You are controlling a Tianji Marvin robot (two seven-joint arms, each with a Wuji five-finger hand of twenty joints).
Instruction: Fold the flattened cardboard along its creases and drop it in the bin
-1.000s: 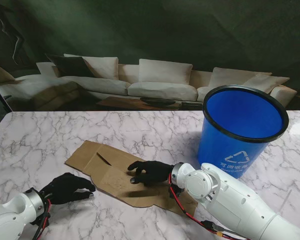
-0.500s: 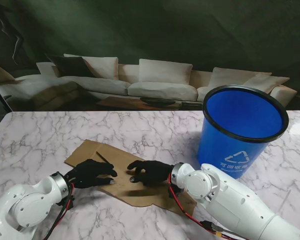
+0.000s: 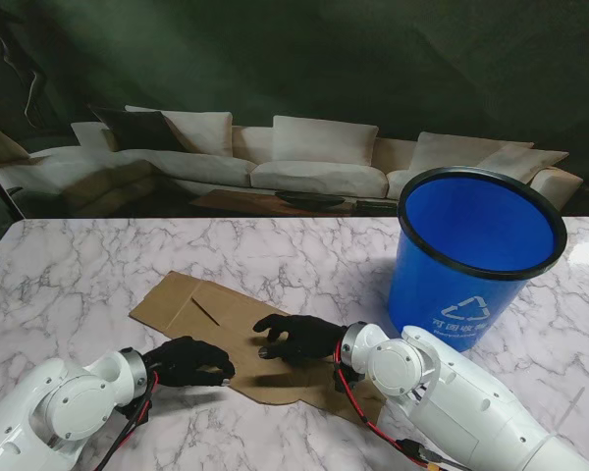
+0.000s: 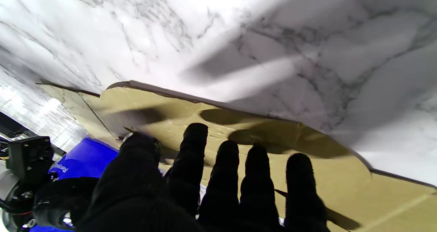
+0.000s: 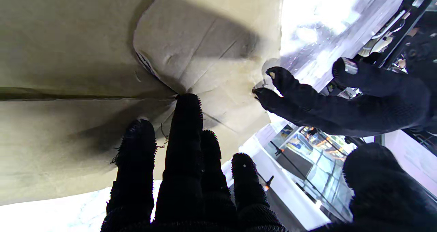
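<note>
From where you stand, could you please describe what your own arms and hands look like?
Both arms are smooth, glossy white shells with rounded joints and a silver ring at each wrist. The left hand and right hand wear black knitted gloves over five fingers. Thin red and black cables run beside each wrist.

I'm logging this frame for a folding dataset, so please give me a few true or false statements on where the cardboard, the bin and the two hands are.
1. The cardboard lies flat on the marble table. True.
2. The cardboard is already inside the blue bin. False: it is on the table, to the left of the bin.
3. The right hand is over the cardboard with its fingers spread. True.
4. The left hand grips the rim of the bin. False: it is at the cardboard's near edge, far from the bin, holding nothing.
5. The bin lies tipped on its side. False: it stands upright, mouth up.
</note>
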